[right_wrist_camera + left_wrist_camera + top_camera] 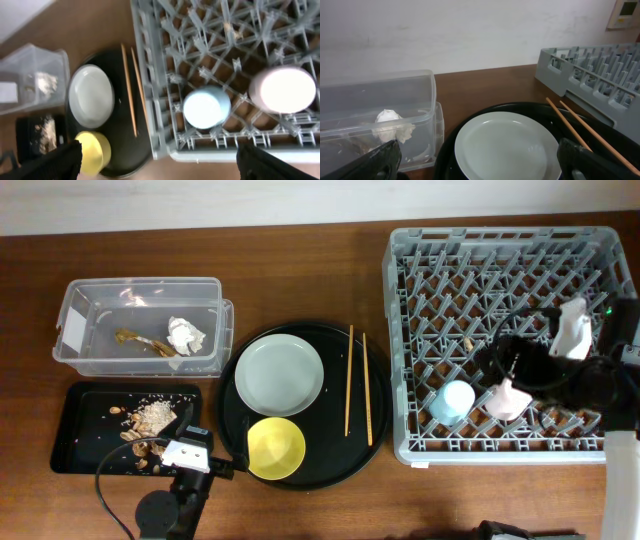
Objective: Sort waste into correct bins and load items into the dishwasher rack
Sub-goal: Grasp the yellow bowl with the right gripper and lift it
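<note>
The tissue [185, 333] and the wrapper [140, 340] lie in the clear box [90, 295]. Food scraps [150, 420] lie in the shallow black tray [75, 430]. The grey plate [279, 374], the yellow bowl [276, 447] and two chopsticks [349, 380] sit on the round tray. The blue cup [455, 400] and the pink cup [505, 400] stand upside down in the rack [500, 240]. My left gripper [480, 167] is open and empty, just short of the plate [505, 145]. My right gripper [160, 160] is open and empty above the cups, near the rack's front edge.
The large round black tray [330, 450] lies between the bins and the rack. The left arm [190, 470] stands at the table's front edge by the shallow tray. The right arm [600, 380] reaches over the rack from the right. A white wall is behind the table.
</note>
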